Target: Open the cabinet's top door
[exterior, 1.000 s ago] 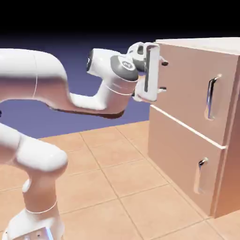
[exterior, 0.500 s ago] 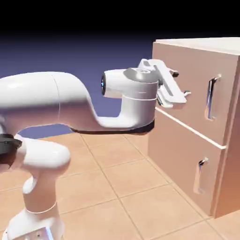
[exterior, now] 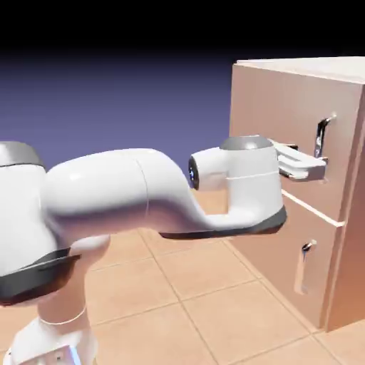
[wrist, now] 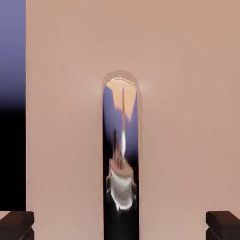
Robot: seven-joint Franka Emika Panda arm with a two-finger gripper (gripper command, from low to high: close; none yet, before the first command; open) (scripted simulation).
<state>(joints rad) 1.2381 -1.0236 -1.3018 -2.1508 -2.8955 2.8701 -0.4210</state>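
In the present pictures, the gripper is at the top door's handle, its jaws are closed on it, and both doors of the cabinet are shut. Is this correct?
Not the jaws: the hand view shows the gripper open, its fingertips wide apart either side of the handle.

- A floor (exterior: 214, 314) of peachy-orange square tiles lay below, thin pale lines running between them.
- Behind everything stood a plain backdrop (exterior: 128, 100), blue-violet lower down and fading to black above.
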